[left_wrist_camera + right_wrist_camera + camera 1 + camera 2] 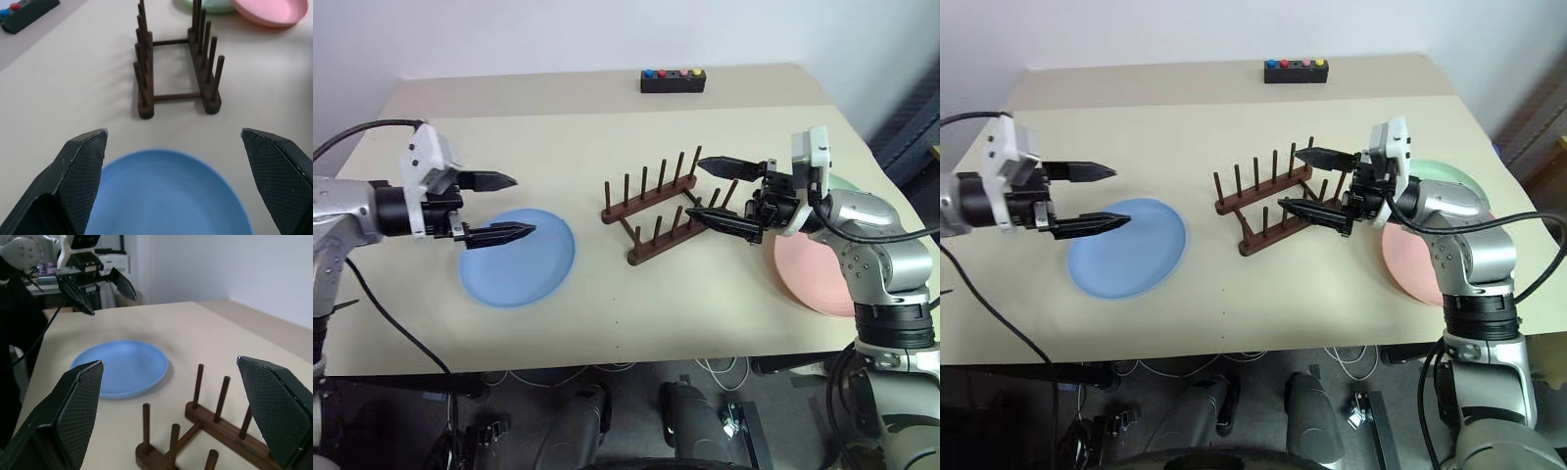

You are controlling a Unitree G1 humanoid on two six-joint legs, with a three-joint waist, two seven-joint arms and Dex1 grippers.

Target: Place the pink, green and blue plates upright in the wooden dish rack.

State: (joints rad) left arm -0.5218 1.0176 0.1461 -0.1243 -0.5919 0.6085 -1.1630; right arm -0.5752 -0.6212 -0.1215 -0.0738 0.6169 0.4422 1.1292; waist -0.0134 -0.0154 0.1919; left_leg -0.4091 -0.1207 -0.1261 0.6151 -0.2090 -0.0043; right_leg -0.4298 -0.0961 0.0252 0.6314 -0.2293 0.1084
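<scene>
The light blue plate [519,257] lies flat on the table's left side. My left gripper [524,206] hovers open over its near-left part, pointing toward the wooden dish rack [661,208], which stands empty in the middle. On the right the pink plate [808,274] lies flat, partly under my right arm. The green plate [1445,171] lies just behind it, mostly hidden by the arm. My right gripper [695,188] is open and points left, its fingertips over the rack's right end. In the left wrist view the blue plate [166,191] sits below the open fingers and the rack [176,68] beyond.
A small black box with coloured buttons [673,80] sits at the table's far edge. The beige table [607,323] has bare room in front of the rack and plates. Cables hang off the left and front edges.
</scene>
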